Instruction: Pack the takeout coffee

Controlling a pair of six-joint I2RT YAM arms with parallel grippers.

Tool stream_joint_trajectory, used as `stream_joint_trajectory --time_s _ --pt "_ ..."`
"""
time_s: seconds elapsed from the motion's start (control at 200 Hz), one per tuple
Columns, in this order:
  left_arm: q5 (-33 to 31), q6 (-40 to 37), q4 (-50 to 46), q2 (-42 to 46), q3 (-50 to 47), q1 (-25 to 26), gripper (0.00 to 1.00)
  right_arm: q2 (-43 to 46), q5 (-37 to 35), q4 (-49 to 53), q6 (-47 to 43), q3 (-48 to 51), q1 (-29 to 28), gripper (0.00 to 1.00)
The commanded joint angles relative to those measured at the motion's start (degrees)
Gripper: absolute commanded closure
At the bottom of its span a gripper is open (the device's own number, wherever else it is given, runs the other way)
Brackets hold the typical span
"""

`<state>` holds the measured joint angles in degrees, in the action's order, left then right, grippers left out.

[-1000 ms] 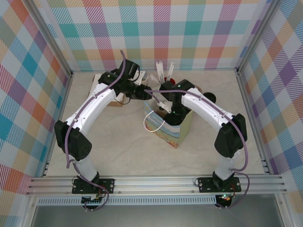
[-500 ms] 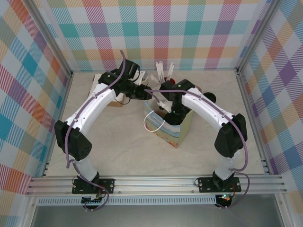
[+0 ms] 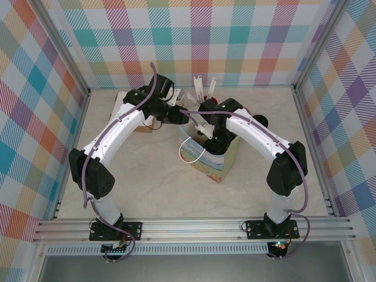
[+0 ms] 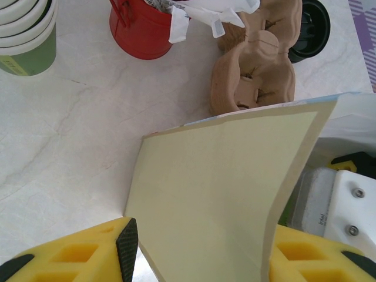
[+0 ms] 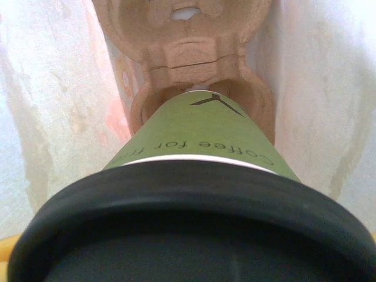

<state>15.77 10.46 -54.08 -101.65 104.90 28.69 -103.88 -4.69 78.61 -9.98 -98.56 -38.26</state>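
Olive-green takeout coffee (image 5: 200, 138), gripped by right pincer (image 3: 206, 134), inside paper bag (image 3: 204, 161) — left pincer (image 4: 198, 249): cannot tell.

**Left arm** (image 3: 114, 138) — white links, black joints — rises from the lower left of the overhead frame and arcs to upper centre. The left gripper (image 3: 176, 115) shows its yellow fingers (image 4: 76, 255) standing half apart at the bottom corners of the wrist frame.

**Right arm** (image 3: 264, 141) mirrors the arc from lower right. The right gripper (image 3: 208, 136) — pointed downward — clasps an olive-green paper coffee cup with a round black plastic lid (image 5: 200, 135).
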Motion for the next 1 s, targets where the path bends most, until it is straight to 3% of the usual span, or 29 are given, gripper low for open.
stream_joint_trajectory --time_s 0.0,0.995 --pt "-0.14 0.0 -1.37 -0.75 1.89 -0.68 0.51 2.12 1.26 -0.03 -1.18 -0.66 0.25 0.16" --pt "0.05 -0.04 -1.29 -0.61 1.64 -0.72 0.51 1.33 1.13 -1.26 -1.36 0.96 0.3 0.16"
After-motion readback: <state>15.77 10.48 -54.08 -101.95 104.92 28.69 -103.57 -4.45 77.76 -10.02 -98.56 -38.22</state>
